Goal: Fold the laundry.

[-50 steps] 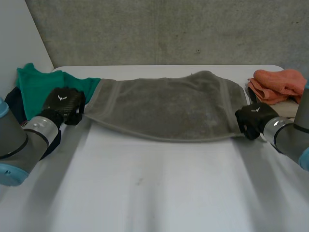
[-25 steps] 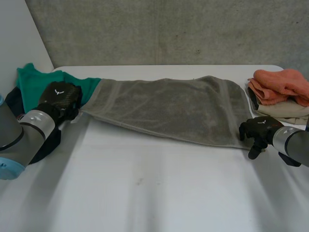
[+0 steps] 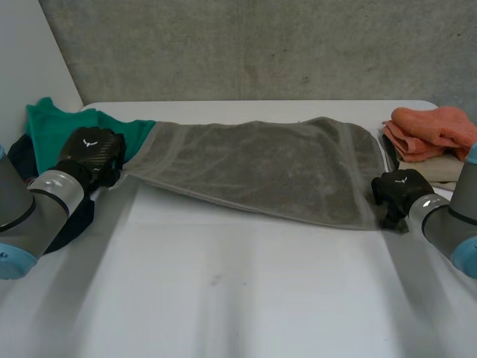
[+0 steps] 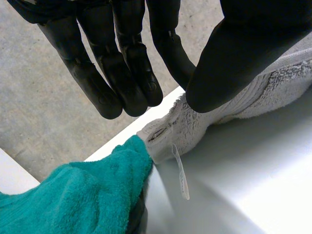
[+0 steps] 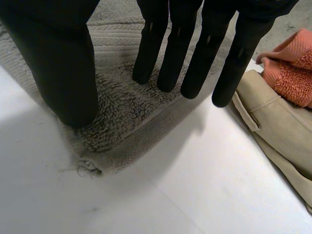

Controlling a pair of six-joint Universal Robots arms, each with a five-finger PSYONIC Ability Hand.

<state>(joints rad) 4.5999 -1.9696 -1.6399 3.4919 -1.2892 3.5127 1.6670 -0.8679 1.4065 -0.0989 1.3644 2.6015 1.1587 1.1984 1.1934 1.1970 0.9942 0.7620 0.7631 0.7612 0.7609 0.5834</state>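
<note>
A grey towel (image 3: 268, 168) lies spread lengthwise across the far half of the white table (image 3: 238, 291). My left hand (image 3: 89, 153) is at its left end. In the left wrist view the thumb (image 4: 229, 58) presses the towel's corner (image 4: 180, 126) against the straight fingers (image 4: 126, 68), pinching it well above the table. A small white tag (image 4: 180, 173) hangs from that corner. My right hand (image 3: 395, 188) rests at the near right corner. Its fingers (image 5: 195, 53) and thumb (image 5: 63, 63) are straight over the towel's corner (image 5: 117, 117), which lies flat on the table.
A teal cloth (image 3: 59, 130) is heaped over a dark garment (image 3: 21, 165) at the table's left end, touching the towel's corner. An orange towel (image 3: 432, 127) rests on a folded beige cloth (image 3: 440, 170) at the right, close beside my right hand. A concrete wall stands behind.
My right hand has opened and let the towel's right corner drop flat onto the table. My left hand has drawn slightly left, still pinching its corner.
</note>
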